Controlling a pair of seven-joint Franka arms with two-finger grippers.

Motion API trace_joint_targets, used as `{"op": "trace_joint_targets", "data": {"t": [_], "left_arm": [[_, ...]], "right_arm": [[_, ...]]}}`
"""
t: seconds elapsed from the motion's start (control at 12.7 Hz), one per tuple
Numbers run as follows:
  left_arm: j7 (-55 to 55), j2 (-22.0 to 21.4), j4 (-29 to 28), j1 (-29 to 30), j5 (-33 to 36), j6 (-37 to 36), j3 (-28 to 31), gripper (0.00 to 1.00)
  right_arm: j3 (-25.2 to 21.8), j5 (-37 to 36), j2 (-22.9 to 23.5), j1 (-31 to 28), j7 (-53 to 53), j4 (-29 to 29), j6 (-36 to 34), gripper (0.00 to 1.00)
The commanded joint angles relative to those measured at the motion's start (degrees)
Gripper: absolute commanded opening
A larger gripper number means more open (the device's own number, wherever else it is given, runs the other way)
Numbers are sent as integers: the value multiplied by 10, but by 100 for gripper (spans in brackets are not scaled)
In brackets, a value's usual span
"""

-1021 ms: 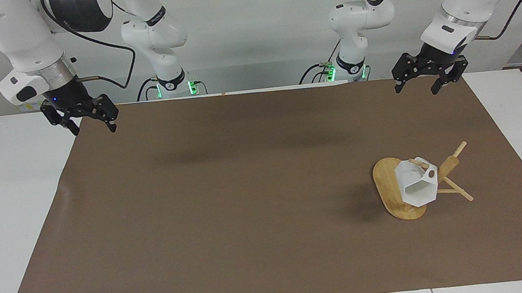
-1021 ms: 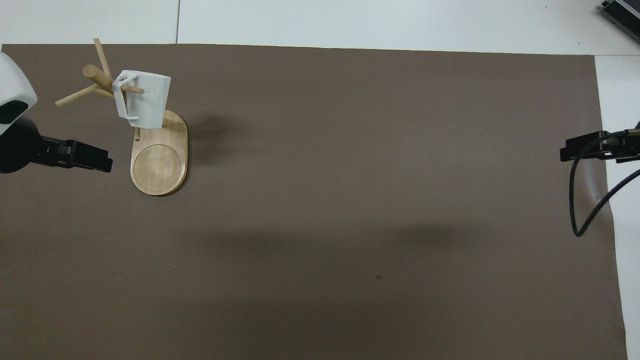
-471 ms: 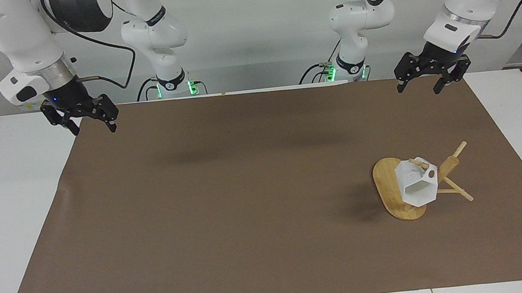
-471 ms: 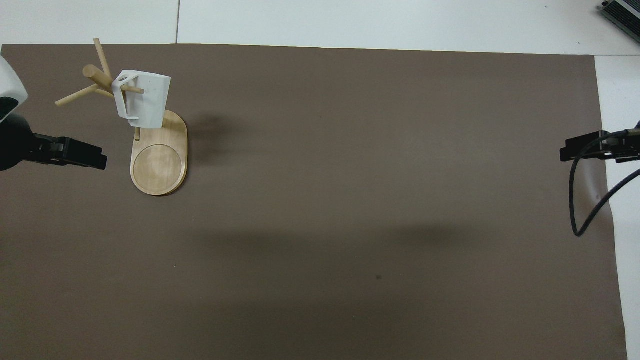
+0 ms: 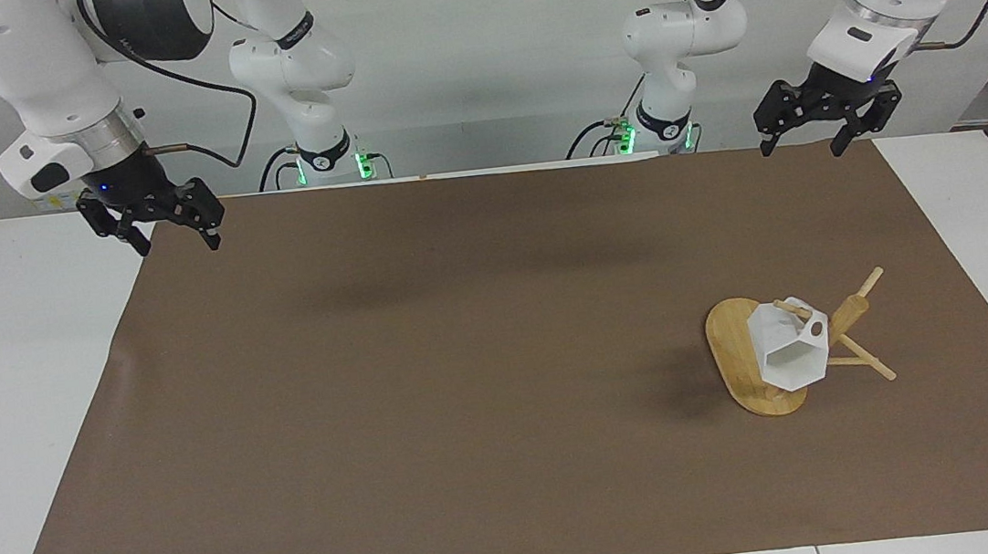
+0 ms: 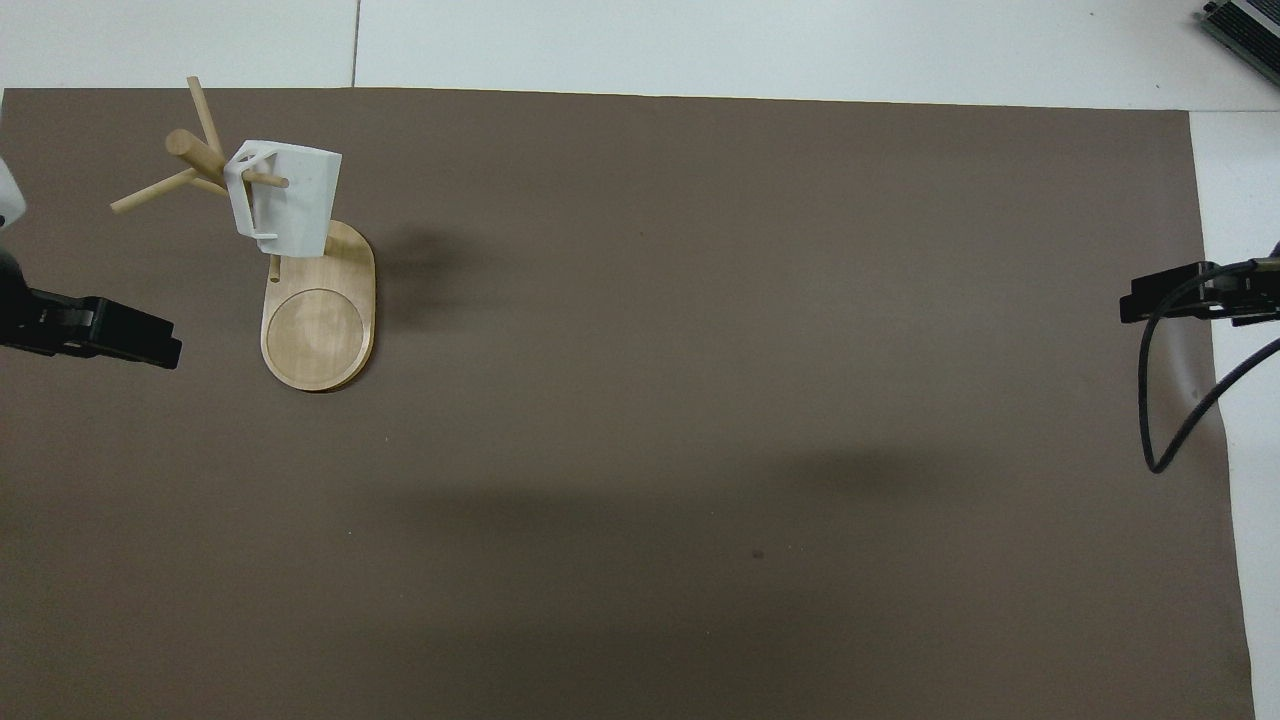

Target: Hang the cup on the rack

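Cup (image 5: 791, 354) hangs by handle on rack (image 5: 753, 369) peg, toward left arm's end of mat (image 5: 431, 375); left gripper (image 5: 828, 119) raised over middle of that end, fingers apart, empty; right gripper (image 5: 150, 216) raised over middle of other end, fingers apart, empty.

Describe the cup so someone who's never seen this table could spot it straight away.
Start at the brown mat covering the table and go to the left arm's end, where a bamboo rack stands on an oval base. The cup hangs on one of its thin pegs by its handle. It is the only white, faceted thing among the wooden dowels.
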Motion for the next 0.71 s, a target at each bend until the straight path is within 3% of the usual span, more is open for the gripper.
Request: {"op": "trace_joint_targets", "data": {"t": [0.0, 0.63], "left_arm": [[1, 6, 18, -1, 14, -23, 2, 100], [1, -1, 18, -20, 15, -29, 13, 100]], "right_arm": [[2, 8, -15, -3, 3, -16, 4, 100], [2, 8, -15, -3, 2, -16, 4, 100]]}}
